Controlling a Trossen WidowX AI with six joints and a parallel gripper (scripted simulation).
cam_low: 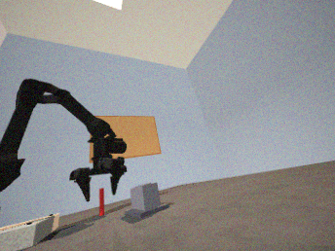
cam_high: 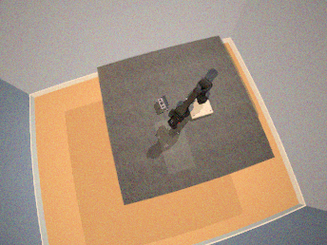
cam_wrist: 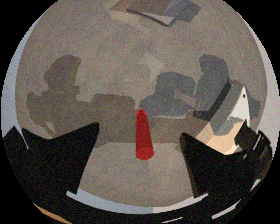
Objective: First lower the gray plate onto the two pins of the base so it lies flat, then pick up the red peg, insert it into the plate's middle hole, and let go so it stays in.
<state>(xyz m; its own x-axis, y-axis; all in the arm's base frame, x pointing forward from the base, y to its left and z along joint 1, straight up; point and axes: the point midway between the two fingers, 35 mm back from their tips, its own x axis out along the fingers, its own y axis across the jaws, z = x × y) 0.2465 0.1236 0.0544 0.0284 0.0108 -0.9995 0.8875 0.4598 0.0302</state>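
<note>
The red peg [cam_low: 101, 207] [cam_wrist: 144, 137] stands upright on the dark table. My gripper [cam_high: 174, 122] [cam_low: 101, 197] [cam_wrist: 141, 132] is open and points down, with one finger on each side of the peg's upper part and nothing gripped. The gray plate and base [cam_high: 163, 103] [cam_low: 145, 197] show as one small gray block a little way from the peg, with holes in its top in the top view. Only part of the block shows at the top of the wrist view. The seam between plate and base is too small to make out.
A cream slab [cam_high: 201, 111] [cam_low: 29, 233] [cam_wrist: 235, 135] lies on the table beside the arm, on the other side of the peg from the gray block. The arm's shadow falls across the table around the peg.
</note>
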